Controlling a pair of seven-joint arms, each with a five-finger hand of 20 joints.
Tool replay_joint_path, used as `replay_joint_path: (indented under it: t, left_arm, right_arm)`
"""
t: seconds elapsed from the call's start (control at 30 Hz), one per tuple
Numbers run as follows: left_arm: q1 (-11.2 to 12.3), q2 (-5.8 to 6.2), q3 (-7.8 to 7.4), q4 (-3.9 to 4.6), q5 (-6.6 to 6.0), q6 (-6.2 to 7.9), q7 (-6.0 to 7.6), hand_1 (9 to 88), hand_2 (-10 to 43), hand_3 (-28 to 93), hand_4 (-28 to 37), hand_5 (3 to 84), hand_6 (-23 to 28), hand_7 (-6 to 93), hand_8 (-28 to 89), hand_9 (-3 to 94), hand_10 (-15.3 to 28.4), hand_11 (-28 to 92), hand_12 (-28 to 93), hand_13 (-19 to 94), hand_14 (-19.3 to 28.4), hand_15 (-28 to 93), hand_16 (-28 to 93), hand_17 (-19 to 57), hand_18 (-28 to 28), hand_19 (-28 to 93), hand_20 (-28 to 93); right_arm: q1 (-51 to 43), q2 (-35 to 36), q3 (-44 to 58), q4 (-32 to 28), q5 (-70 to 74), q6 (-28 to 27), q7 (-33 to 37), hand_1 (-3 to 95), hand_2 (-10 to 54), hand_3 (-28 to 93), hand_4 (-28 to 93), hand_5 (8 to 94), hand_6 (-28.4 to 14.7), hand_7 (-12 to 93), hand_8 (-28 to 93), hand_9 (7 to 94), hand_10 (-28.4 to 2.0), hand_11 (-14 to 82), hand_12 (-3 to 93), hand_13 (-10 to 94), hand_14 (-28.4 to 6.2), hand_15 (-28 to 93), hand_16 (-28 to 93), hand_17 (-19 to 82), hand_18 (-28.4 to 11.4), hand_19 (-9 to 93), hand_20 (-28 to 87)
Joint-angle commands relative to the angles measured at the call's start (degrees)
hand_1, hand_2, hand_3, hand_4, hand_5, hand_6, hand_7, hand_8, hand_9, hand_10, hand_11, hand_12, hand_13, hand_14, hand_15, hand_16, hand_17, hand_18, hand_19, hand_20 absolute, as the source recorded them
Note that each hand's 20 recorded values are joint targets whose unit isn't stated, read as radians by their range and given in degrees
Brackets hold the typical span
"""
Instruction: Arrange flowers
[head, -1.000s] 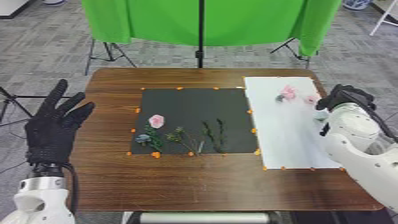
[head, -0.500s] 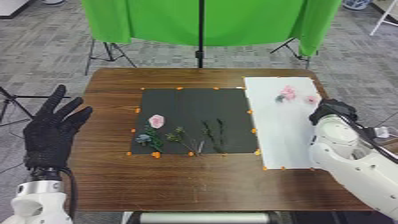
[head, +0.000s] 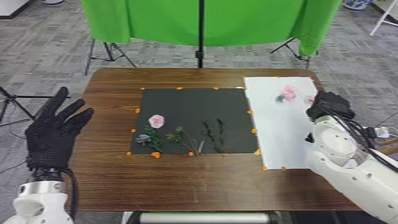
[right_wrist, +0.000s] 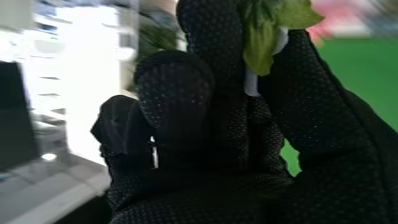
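My right hand (head: 330, 106) is at the right edge of the white sheet (head: 280, 135). In the right wrist view my right hand (right_wrist: 200, 145) pinches a pale stem with green leaves (right_wrist: 259, 47) between thumb and fingers. Two pink blossoms, one (head: 289, 92) with a grey-green bit beside it and another (head: 309, 100) close to my right hand, are at the sheet's far part. On the black mat (head: 187, 107) lie a pink flower (head: 156, 121), a bluish flower (head: 143, 138) and several green sprigs (head: 213, 136). Left of the mat, my left hand (head: 51, 140) is open, fingers spread.
Orange markers (head: 253, 131) line the mat and sheet on the brown table (head: 169, 185). A green cloth (head: 151, 22) hangs on a stand beyond the far edge. A whitish object (head: 384, 132) is just right of my right forearm.
My right hand has moved left, in from beyond the sheet's right edge, and now partly covers the nearer pink blossom. The left hand has shifted only slightly.
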Motion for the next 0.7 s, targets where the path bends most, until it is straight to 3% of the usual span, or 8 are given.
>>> replay_joint_path:
  t: [0.03, 0.2, 0.23, 0.37, 0.5, 0.6, 0.7]
  left_arm:
    - [1.2, -1.34, -0.89, 0.78, -1.15, -1.91, -1.58, 21.5, 6.2, 77, -28.3, 30.9, 4.5, 13.7, -11, 32.2, 18.3, 23, 13, 26, 27.0, 51, -6, -7.6, 28.4, 52, 21]
    - [0.05, -0.72, -0.05, 1.51, -1.56, -1.79, -1.74, 21.3, 6.3, 77, -28.3, 31.6, 4.8, 13.3, -11, 32.8, 18.8, 23, 13, 26, 27.2, 51, -6, -7.2, 28.4, 54, 22]
    - [-0.57, -0.12, 0.7, 1.66, -2.08, -1.34, -1.48, 21.3, 6.3, 77, -28.3, 31.7, 4.8, 13.2, -11, 32.9, 18.8, 24, 13, 26, 27.2, 51, -6, -7.1, 28.4, 54, 22]
    - [-5.33, 0.73, 3.76, 3.31, -2.16, -2.11, -2.34, 21.3, 6.3, 77, -28.3, 32.1, 4.9, 12.8, -10, 32.9, 18.8, 24, 13, 26, 27.2, 51, -6, -7.0, 28.4, 54, 23]
    - [-7.84, 0.6, 5.32, 4.36, -1.49, -2.83, -3.8, 21.2, 6.3, 77, -28.3, 32.2, 4.9, 12.7, -10, 32.9, 18.8, 23, 13, 26, 27.1, 51, -6, -7.0, 28.4, 53, 23]
    - [-8.08, 0.67, 5.88, 4.38, -1.7, -2.42, -3.99, 21.2, 6.4, 77, -28.3, 32.2, 4.9, 12.6, -10, 32.8, 18.8, 23, 13, 26, 27.2, 51, -6, -7.0, 28.4, 53, 24]
    - [-8.46, 0.07, 5.71, 4.51, -1.05, -2.9, -5.04, 21.2, 6.4, 77, -28.3, 32.2, 4.9, 12.6, -10, 32.8, 18.8, 23, 13, 26, 27.3, 51, -6, -6.9, 28.4, 53, 24]
  right_arm:
    - [7.09, -11.99, -3.94, -8.13, -3.51, 0.47, -12.49, 60.6, -9.5, 70, -28, 87.3, 2.1, 21, 2, 93.7, -4.7, 15.3, 30.2, 81, -2.7, 64, 25, 38, -23.2, 93, 61]
    - [13.21, -23.25, -12.36, -5.57, -4.71, -2.42, -19.44, 60.5, -9.5, 70, -28, 87.0, 2.2, 21, 3, 93.7, -4.8, 15.4, 30.3, 81, -2.9, 64, 26, 37, -23.1, 93, 61]
    - [14.17, -25.22, -14.13, -4.3, -5.36, -1.83, -20.29, 60.4, -9.5, 70, -28, 87.0, 2.2, 21, 3, 93.7, -4.8, 15.3, 30.5, 81, -2.9, 64, 26, 37, -23.0, 93, 62]
    - [16.5, -30.81, -19.17, 0.58, -5.1, -1.89, -22.81, 60.1, -9.5, 71, -28, 86.6, 2.3, 22, 3, 93.7, -4.6, 14.7, 31.0, 80, -3.0, 65, 27, 36, -22.6, 93, 61]
    - [14.74, -35.16, -19.33, 4.43, -6.77, -3.85, -25.0, 59.5, -9.5, 71, -28, 86.1, 2.5, 22, 3, 93.7, -4.7, 14.5, 31.4, 79, -3.1, 65, 27, 36, -22.4, 93, 61]
    - [13.2, -36.79, -19.51, 5.56, -7.81, -5.08, -25.53, 59.4, -9.5, 71, -28, 85.8, 2.6, 23, 3, 93.7, -4.9, 14.2, 31.8, 79, -3.2, 66, 27, 35, -22.2, 93, 61]
    - [12.57, -37.24, -20.29, 6.12, -9.2, -6.04, -26.02, 59.3, -9.5, 71, -28, 85.6, 2.6, 23, 3, 93.7, -5.0, 14.0, 32.1, 78, -3.2, 66, 27, 35, -22.0, 93, 61]
